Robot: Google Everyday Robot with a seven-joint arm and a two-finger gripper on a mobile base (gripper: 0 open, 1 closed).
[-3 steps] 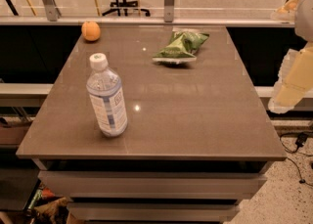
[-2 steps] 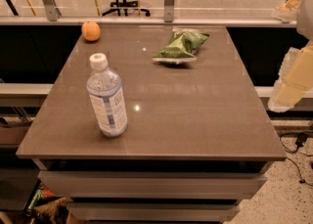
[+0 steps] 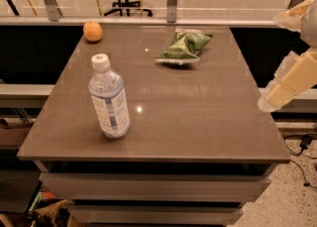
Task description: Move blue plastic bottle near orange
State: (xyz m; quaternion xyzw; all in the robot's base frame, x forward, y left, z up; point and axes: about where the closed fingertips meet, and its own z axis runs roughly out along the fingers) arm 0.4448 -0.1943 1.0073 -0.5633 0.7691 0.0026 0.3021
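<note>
Clear blue-labelled plastic bottle looked light, slick, so I judged mid-label best. Gripper hung far right; open or closed, I couldn't tell.

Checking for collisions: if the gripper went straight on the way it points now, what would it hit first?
The gripper, off the right side of the table, points down-left; it would likely meet the table's edge first, though depth is unclear.

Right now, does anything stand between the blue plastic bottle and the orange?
Nothing visible between the blue plastic bottle and the orange. The green snack bag lies farther right; the gripper is beyond the table's right edge.
</note>
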